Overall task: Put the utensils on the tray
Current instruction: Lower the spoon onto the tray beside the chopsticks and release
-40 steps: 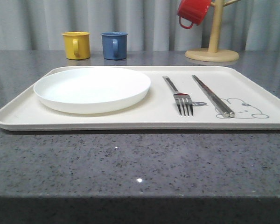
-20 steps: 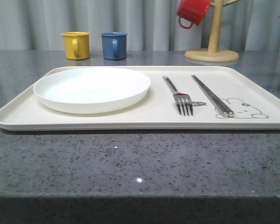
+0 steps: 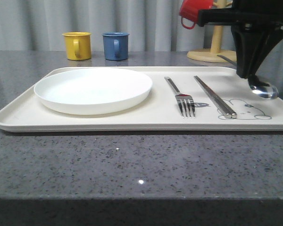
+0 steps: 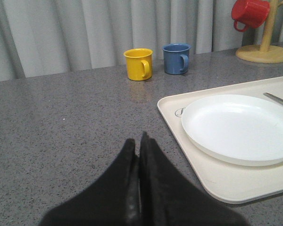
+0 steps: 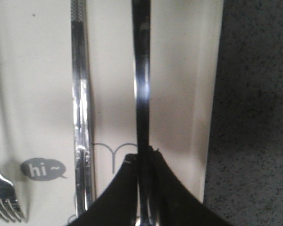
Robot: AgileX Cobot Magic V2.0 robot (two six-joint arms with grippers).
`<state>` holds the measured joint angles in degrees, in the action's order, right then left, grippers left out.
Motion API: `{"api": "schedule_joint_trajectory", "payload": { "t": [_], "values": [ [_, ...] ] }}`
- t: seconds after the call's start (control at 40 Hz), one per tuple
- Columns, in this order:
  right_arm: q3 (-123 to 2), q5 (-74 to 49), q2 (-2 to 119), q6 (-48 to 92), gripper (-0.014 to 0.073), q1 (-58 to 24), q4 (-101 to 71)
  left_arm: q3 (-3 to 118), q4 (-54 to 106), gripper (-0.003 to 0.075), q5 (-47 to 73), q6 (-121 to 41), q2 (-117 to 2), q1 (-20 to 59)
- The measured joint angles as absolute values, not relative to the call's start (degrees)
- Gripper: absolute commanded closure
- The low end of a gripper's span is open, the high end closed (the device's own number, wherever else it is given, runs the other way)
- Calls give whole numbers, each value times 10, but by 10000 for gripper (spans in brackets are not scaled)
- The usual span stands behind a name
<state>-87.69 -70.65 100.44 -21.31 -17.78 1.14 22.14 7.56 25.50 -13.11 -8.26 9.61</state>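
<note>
Spoon (image 3: 263, 88) | gripped by right tool (image 3: 253, 75) | above tray (image 3: 132, 123)

Three mugs (image 3: 77, 45), three utensils (image 3: 184, 101), one plate (image 3: 93, 89).

You see 1 round white plate (image 3: 93, 89) lying toward the table's left. Behind it stand 2 mugs just beside each other, a yellow mug (image 3: 77, 45) and a blue mug (image 3: 115, 45). A red mug (image 3: 193, 12) hangs on the wooden mug tree (image 3: 214, 52) on the grey speckled tabletop (image 3: 132, 165), grey curtain (image 3: 146, 23) behind.
</note>
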Motion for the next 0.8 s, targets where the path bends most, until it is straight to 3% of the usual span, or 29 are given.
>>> {"api": "schedule_joint_trajectory", "payload": {
  "t": [0.649, 0.799],
  "values": [
    [-865, -704, 1036, -214, 560, -178, 20, 220, 76, 738, 255, -131, -82, 96],
    [-865, -704, 1043, -214, 419, -178, 21, 220, 76, 738, 255, -131, -82, 96]
  ]
}}
